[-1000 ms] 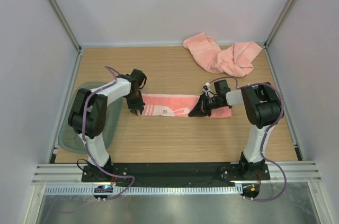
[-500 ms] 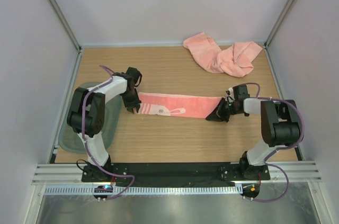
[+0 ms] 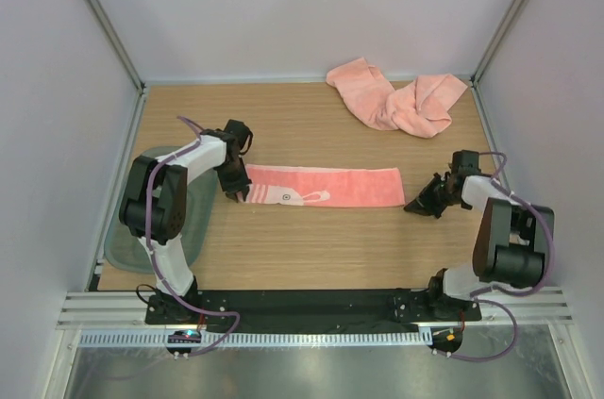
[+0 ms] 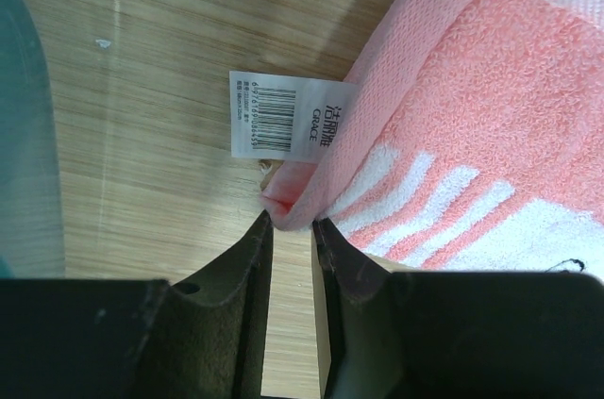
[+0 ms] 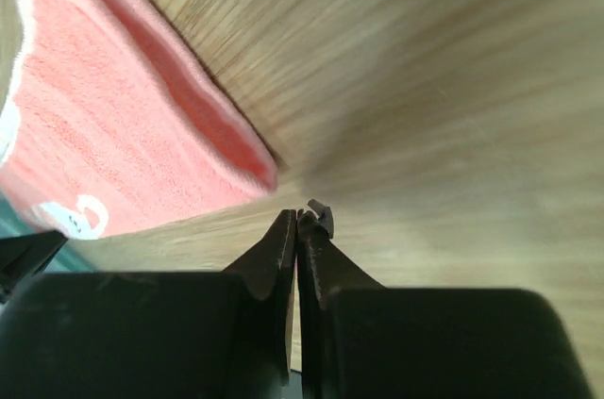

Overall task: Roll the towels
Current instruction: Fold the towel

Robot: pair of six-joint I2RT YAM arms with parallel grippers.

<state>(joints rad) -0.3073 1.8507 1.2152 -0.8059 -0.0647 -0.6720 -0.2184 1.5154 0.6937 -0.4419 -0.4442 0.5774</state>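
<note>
One salmon-pink stretched towel [image 3: 340, 187] lay flat as a long strip across the middle of the top view, on the wooden worktop [image 3: 311, 248]. Its paler band and white marks sat toward the left end.

The left pincer [image 3: 238, 193] was at that left end. In the left wrist view, the left pincer [image 4: 290, 222] had its two dark fingers close together, with the towel's corner caught between the tips, so it was clamped on the cloth. The stretched towel [image 4: 472, 88] filled the upper right of that frame, with white stripes just above the right finger. A white label [image 4: 293, 125] with a barcode stuck out from the towel's edge and lay flat on the wood near the centre of the frame.

The right pincer [image 3: 415, 207] sat low over the worktop, just beyond the strip's right end and apart from it. Its own camera showed the right pincer [image 5: 302, 215] with its fingers pressed together on nothing. The corner of the stretched towel [image 5: 113, 116] lay in the upper left of that frame, clear of the tips.

Another towel, the same pink and crumpled, lay in the upper right of the top view near the back wall. A translucent grey-green tray [image 3: 118, 253] stood at the lower left, partly under the left arm.
</note>
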